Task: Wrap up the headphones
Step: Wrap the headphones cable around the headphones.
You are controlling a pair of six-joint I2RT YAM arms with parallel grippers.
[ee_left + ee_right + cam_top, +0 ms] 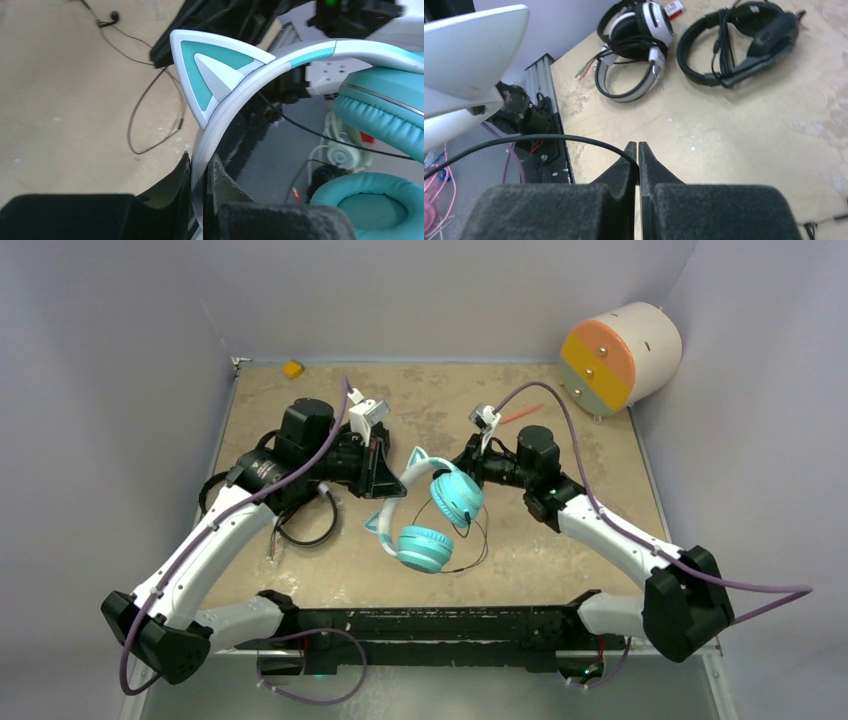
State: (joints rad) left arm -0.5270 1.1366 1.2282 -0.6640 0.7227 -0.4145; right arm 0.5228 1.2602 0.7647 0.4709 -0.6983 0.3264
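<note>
Left gripper [200, 167] is clamped down narrow on the smooth white plastic headband of the teal cat-ear headphones [235, 92], just below one of the ears. The right gripper [638, 148] has its jaws pressed together on the thin black cable [549, 137], caught right at the very tips. From above, the headset sits mid-table between the two arms. One padded teal ear cup [457, 495] is up by the right gripper and the other [425, 548] is lower. I can't tell if that lower one is touching the tan table [560, 550] or not.

What I'd worry about:

- The cable pinch. It's a skinny round wire held by the last bit of the fingertips, so any sideways tug while winding and I reckon it pops out.
- The headband grip. The plastic is curved and slick and the pads only cover a small patch, with two heavy cups hanging off it. It could pivot or swing in the jaws once the right arm pulls.
- The slack. There's a loose loop lying by the lower cup, and it could hook a cat ear or a cup instead of wrapping neatly.
- Pull too hard and the strain goes where the wire enters the cup.

Further out, the white-and-black headset [639, 35] and the all-black headset [739, 40] lie near the left arm – a wide elbow swing could drag their cables along.
</note>
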